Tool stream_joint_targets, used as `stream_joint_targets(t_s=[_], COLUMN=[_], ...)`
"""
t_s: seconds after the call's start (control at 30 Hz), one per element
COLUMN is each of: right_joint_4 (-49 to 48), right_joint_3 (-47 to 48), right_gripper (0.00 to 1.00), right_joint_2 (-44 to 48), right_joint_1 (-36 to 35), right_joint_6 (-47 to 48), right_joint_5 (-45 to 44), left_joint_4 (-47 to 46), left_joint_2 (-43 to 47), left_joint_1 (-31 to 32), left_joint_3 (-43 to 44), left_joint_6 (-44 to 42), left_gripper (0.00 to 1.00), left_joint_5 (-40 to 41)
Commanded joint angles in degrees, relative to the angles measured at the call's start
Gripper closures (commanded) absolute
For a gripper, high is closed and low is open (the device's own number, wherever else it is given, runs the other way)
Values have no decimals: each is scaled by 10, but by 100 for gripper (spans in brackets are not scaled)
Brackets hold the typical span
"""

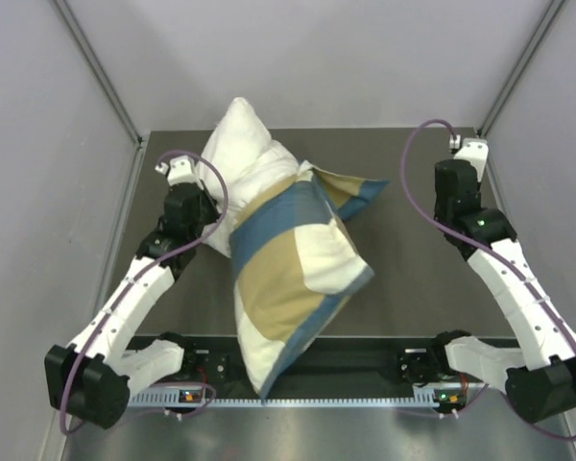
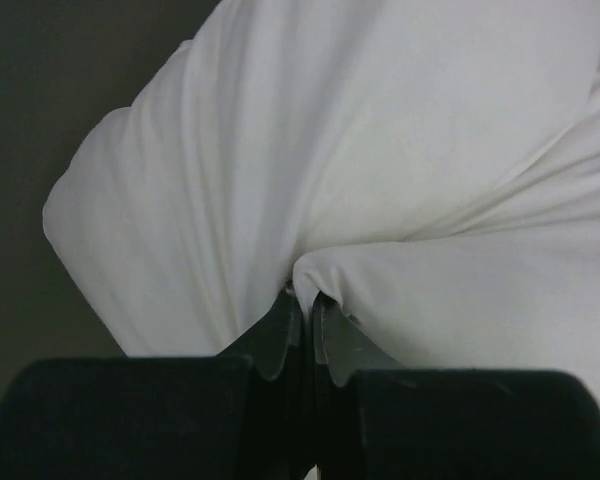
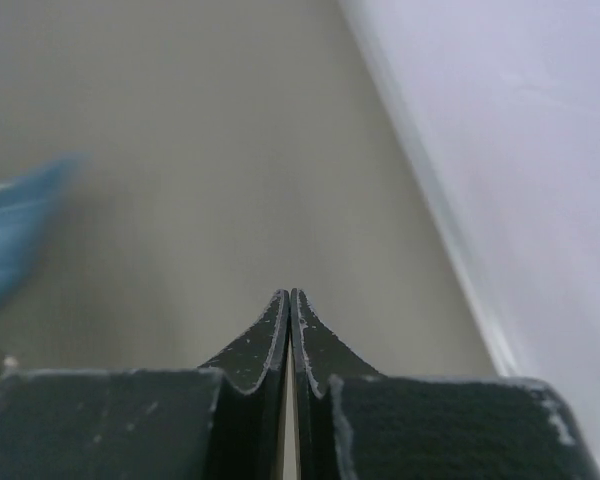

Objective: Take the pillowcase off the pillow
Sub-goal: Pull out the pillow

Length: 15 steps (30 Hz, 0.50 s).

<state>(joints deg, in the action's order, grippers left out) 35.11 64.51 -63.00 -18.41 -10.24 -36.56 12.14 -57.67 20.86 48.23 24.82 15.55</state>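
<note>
While the left gripper (image 2: pixel 302 300) is pinched onto a thin fold of the plump plain white pillow (image 1: pixel 242 154), fingertips nearly together with only cloth between them, the right gripper (image 3: pixel 289 295) is pressed together on nothing. It sits over the bare dark table (image 1: pixel 422 288) near the pale right wall (image 3: pixel 520 150), well apart from the work. The soft pillowcase in big blue, tan and cream checks (image 1: pixel 283 279) covers the near half of the pillow. The white far end sticks out by the left arm, and the covered end reaches over the black rail (image 1: pixel 365 360) between the arm bases. Risks as I see them: the left pinch is shallow, just a ridge of fabric, so a hard pull on the cover likely strips it out and the pillow travels with the case. If that anchor slips, the near end could slide off the front. The right arm must spread its fingers before reaching the blue edge; arriving closed only shoves and bunches the fabric. Biting through the case into the filling would drag both together. Can't tell how deep the pillow sits inside.
</note>
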Motion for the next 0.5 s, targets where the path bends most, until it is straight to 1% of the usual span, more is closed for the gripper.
stream_joint_targets(t_s=[0.0,0.1,0.23,0.27,0.3,0.33,0.37,0.43,0.47], right_joint_4=[49,49,1,-10,-21,-37,-43,-50,-53], right_joint_3=[24,16,-8,-10,-12,-11,-11,-2,-2], right_gripper=[100,100,100,100,99,95,82,67,56], right_joint_2=[48,68,92,97,99,100,98,98,108], right_joint_1=[7,7,7,4,1,-3,-10,-20,-35], right_joint_6=[28,27,36,31,24,15,14,-8,-17], right_joint_5=[-101,-75,87,165,196,225,289,340,379], left_joint_4=[-76,-92,-111,-114,-116,-116,-141,-147,-143], left_joint_2=[-39,-69,-79,-78,-71,-65,-59,-45,-41], left_joint_1=[-56,-67,-67,-66,-66,-66,-66,-66,-65], left_joint_3=[85,104,99,87,79,68,45,28,17], left_joint_6=[-13,-15,-15,-16,-17,-18,-18,-11,-1], left_gripper=[100,100,100,100,100,100,100,100,100], left_joint_5=[114,96,56,46,35,2,-13,-47,-71])
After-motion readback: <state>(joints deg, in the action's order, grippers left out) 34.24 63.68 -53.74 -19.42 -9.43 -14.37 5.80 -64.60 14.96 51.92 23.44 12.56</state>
